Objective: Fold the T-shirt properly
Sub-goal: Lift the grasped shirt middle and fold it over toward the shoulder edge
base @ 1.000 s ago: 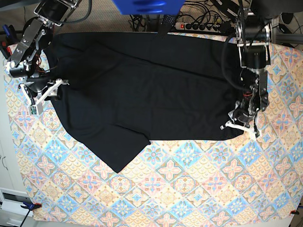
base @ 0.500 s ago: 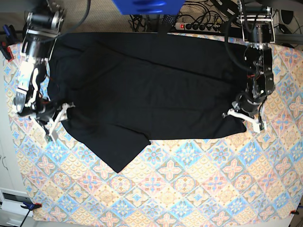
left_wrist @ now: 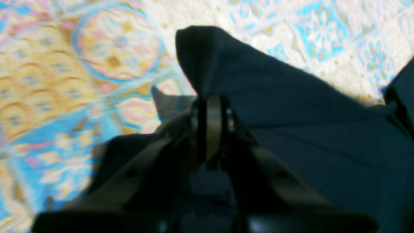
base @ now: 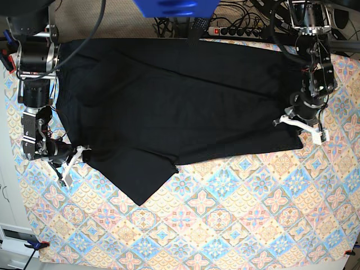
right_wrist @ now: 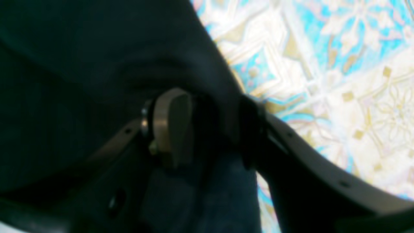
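Patterned tablecloth covers the tabletop, and the black T-shirt lies spread across its far half, one sleeve pointing toward the near edge. Most of the tabletop on the near side of the T-shirt is bare cloth, as are narrow strips beyond its two side edges. Past the far edge of the T-shirt sit a blue object, a power strip and tangled cables.

Each arm stands at one side edge of the T-shirt. The left claw is at the near corner of one side edge, the right claw at the other side, beside the sleeve.

Only the wrist views show the claws' fingers. The left claw is clenched on a pinched peak of T-shirt fabric raised off the tablecloth. The right claw has the T-shirt's edge between its open fingers, with tablecloth alongside.
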Robot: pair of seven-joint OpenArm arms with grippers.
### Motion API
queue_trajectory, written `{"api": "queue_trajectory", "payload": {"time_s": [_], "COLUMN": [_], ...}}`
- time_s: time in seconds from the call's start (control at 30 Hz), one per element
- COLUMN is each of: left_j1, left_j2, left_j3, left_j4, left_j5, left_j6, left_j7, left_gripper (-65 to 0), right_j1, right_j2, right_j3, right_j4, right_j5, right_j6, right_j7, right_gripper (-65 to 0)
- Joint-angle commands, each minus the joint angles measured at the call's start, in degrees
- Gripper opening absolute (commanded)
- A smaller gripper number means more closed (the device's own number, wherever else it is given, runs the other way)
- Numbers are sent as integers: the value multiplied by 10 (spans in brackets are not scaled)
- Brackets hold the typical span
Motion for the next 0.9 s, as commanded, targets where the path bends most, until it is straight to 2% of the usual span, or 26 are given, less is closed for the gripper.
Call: {"api": "queue_trajectory", "payload": {"time_s": [0.0, 0.23, 0.4, 0.5, 0.87], "left_j1": [-1, 6, 10, 10, 10], "left_j2": [-6, -8, -7, -7, -6], "left_j3": [-3, -3, -4, -4, -4], "left_j4": [15, 22, 28, 29, 30], "left_j5": [-1, -1, -1, -1, -1], "left_j6": [-4, -4, -4, -4, -4], "left_j7": [-12, -12, -12, -12, -11], "left_gripper": [-650, -650, -650, -650, -650], "right_j1": [14, 32, 32, 32, 28], "right_j2": [13, 13, 13, 13, 13], "right_j3": [-2, -26, -22, -21, -27], "right_j4": [-5, -84, -99, -111, -142], "right_j5": [4, 1, -66, -103, -107], "right_j6": [1, 0, 0, 0, 1], "right_j7": [16, 81, 126, 136, 141], "right_gripper": [-371, -371, -371, -371, -372]}}
